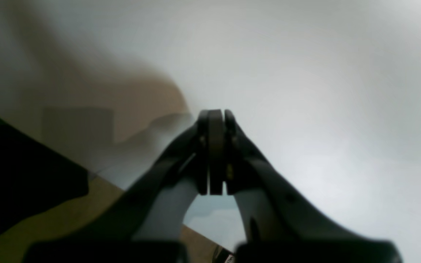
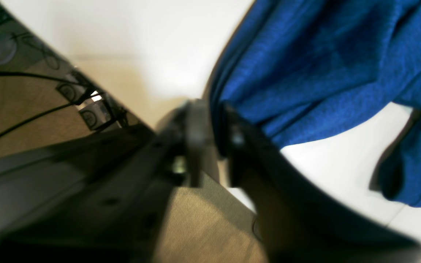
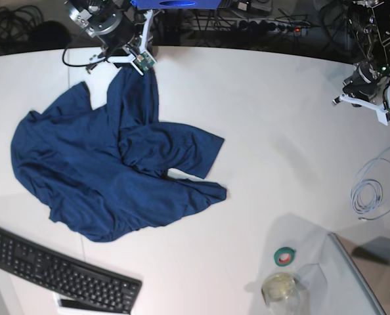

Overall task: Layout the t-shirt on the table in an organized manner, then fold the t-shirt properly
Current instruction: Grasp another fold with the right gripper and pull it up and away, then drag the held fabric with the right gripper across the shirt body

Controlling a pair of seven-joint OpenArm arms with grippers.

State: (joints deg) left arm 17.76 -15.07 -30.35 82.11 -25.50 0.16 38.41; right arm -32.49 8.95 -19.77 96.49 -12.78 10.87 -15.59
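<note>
The navy-blue t-shirt (image 3: 116, 177) lies crumpled on the left half of the white table (image 3: 260, 131), one strip of it drawn up toward the far edge. My right gripper (image 3: 137, 60) is at the end of that strip. In the right wrist view its fingers (image 2: 214, 109) stand slightly apart, with the t-shirt (image 2: 305, 73) edge between them over the table (image 2: 141, 36). My left gripper (image 3: 364, 105) hovers at the far right, away from the cloth. Its pads (image 1: 216, 117) are pressed together, holding nothing, above the bare table (image 1: 305, 91).
A black keyboard (image 3: 60, 269) lies at the near left corner. A green tape roll (image 3: 285, 256) and a clear jar (image 3: 279, 287) sit near the front right. A coiled white cable (image 3: 369, 190) lies at the right edge. Dark cables run behind the far edge.
</note>
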